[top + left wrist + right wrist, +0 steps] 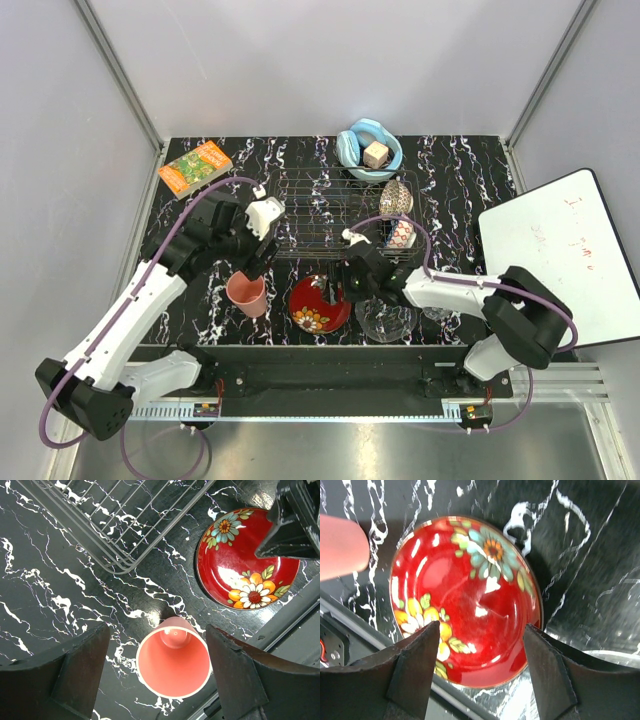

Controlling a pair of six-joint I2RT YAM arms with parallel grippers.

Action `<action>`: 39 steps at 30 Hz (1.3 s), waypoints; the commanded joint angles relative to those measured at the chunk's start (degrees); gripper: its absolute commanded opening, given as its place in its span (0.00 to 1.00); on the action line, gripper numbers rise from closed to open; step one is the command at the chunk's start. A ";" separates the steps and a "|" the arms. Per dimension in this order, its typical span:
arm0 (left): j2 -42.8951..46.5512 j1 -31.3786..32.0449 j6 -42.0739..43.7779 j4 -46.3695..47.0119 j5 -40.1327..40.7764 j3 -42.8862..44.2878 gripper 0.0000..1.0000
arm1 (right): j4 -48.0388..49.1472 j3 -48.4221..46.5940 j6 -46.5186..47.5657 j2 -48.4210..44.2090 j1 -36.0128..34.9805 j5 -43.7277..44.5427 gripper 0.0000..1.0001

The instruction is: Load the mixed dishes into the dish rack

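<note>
The pink cup (247, 293) stands upright on the black marble table, left of the red floral plate (320, 304). My left gripper (258, 268) hangs open just above the cup; in the left wrist view the cup (173, 662) sits between my open gripper's (159, 667) fingers, untouched. My right gripper (335, 290) is open and empty over the plate (465, 600), its fingers over the plate's right side. The clear glass bowl (386, 320) lies right of the plate. The wire dish rack (320, 210) holds a small tan patterned bowl (397, 198) on edge at its right end. The clear glass cup is hard to make out.
A light-blue bowl with a tan cube (370, 148) sits behind the rack. An orange-green book (195, 167) lies at the back left. A whiteboard (560, 255) leans at the right. Another small patterned dish (402, 234) stands by the rack's right front corner.
</note>
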State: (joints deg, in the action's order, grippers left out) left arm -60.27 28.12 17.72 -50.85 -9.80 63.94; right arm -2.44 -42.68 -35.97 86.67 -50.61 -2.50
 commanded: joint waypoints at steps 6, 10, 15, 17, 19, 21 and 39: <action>2.26 -0.26 0.04 2.51 1.01 -0.66 0.82 | -4.06 0.48 -1.65 -7.65 -2.12 5.04 0.76; 2.09 -0.26 -0.05 2.42 0.75 -0.84 0.82 | -4.77 1.98 -0.86 -11.17 -2.21 9.26 0.77; 1.82 -0.26 -0.31 2.51 0.31 -0.31 0.82 | -4.86 0.58 -0.33 -7.32 -2.21 8.74 0.77; 2.00 -0.26 -0.23 2.42 0.57 -0.31 0.82 | -4.86 -0.04 -0.51 -5.56 -2.21 8.57 0.77; 2.35 -0.26 -0.05 2.42 0.84 -0.57 0.82 | -5.12 -0.30 -0.86 -4.41 -2.30 8.92 0.77; 2.61 -0.26 0.04 2.42 1.01 -0.75 0.82 | -5.47 -0.65 -1.47 -3.27 -2.65 10.23 0.77; 3.67 -0.26 0.30 2.34 1.54 -1.80 0.83 | -5.74 -2.77 -3.31 0.43 -5.64 5.85 0.68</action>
State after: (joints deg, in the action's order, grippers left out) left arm -58.06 28.05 17.76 -50.48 -9.56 62.57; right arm -8.99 -43.53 -37.17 86.61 -54.57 5.50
